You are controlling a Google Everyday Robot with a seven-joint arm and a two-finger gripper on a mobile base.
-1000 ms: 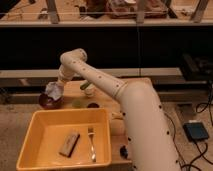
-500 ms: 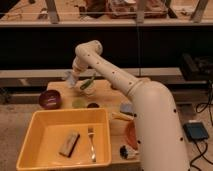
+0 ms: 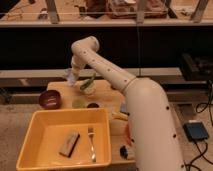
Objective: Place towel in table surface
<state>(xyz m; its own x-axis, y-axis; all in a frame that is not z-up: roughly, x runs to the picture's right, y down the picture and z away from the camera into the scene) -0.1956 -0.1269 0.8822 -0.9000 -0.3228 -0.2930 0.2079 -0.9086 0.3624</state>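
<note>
My gripper [image 3: 72, 76] hangs from the white arm above the back left part of the wooden table [image 3: 107, 95]. It is shut on a small pale bluish-white towel [image 3: 69, 77], which is bunched at the gripper and held clear above the table top. The arm [image 3: 115, 80] rises from the lower right, bends at the top and comes down to the gripper.
A dark red bowl [image 3: 50, 98] sits at the table's left. A cup with a green leaf [image 3: 88, 86], a green lid [image 3: 78, 103] and a small dark cup [image 3: 93, 105] stand near the gripper. A yellow bin [image 3: 35, 145] in front holds a brown block [image 3: 69, 143] and a fork [image 3: 91, 142].
The gripper rose with the towel from over the red bowl and moved right toward the table's back middle. The bowl now stands uncovered.
</note>
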